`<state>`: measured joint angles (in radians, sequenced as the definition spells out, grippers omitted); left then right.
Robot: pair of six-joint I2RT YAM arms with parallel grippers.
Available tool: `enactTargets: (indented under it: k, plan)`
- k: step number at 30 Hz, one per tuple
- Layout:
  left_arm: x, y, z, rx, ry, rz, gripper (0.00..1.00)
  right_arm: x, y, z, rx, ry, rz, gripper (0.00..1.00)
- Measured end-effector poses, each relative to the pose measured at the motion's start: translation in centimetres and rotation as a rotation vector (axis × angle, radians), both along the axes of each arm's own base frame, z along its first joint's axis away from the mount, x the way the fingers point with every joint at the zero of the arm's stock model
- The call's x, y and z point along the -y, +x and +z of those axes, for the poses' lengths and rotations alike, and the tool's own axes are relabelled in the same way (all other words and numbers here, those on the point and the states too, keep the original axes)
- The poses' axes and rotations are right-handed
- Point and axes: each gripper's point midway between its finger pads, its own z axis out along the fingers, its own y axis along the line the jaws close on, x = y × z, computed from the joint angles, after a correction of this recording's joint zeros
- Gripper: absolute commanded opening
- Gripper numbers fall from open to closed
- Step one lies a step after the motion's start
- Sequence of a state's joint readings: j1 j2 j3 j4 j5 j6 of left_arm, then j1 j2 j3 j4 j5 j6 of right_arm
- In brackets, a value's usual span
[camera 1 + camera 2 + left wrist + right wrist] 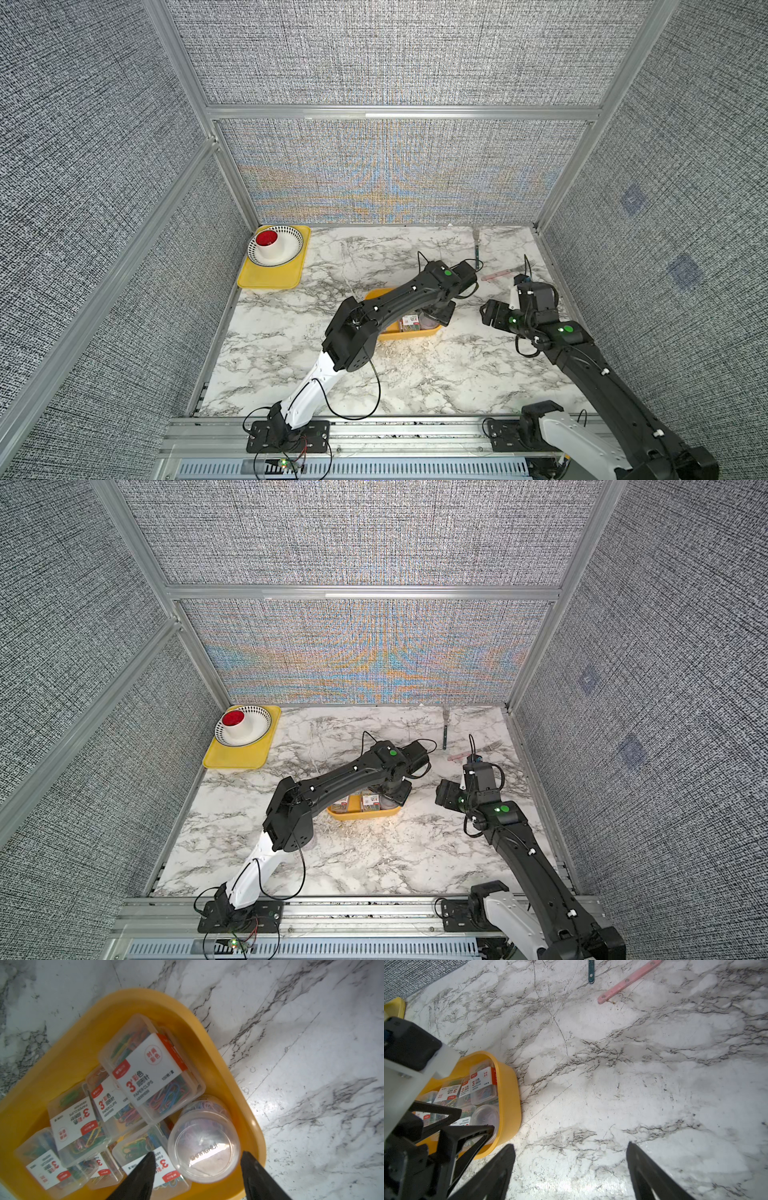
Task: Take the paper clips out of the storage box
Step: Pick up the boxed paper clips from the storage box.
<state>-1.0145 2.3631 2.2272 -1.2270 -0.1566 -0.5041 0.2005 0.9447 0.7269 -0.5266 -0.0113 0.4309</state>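
Grasp step: the left end effector (198,1154), jaws parted and empty, straddles a round tub of paper clips (204,1142) inside the storage box (193,1043), likely needing next to lower and close, while the right end effector (571,1167) hovers wide open over bare desk (633,1084)

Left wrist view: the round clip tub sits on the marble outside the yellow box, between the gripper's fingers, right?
No: the round clip tub sits inside the storage box, not on the marble; the left wrist view shows it, between the left gripper's fingers.
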Motion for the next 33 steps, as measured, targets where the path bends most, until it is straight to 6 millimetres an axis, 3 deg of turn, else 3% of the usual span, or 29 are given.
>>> enactTargets:
  k: [17,33]
  plan:
    - [-0.1,0.0,-1.9,-0.026,0.046,-0.017,0.69,-0.4,-0.2,-0.1,0.001,0.024,0.015,0.87]
    - [0.0,-0.3,-2.9,-0.055,0.054,-0.036,0.76,-0.6,-0.3,-0.8,-0.021,0.034,0.021,0.87]
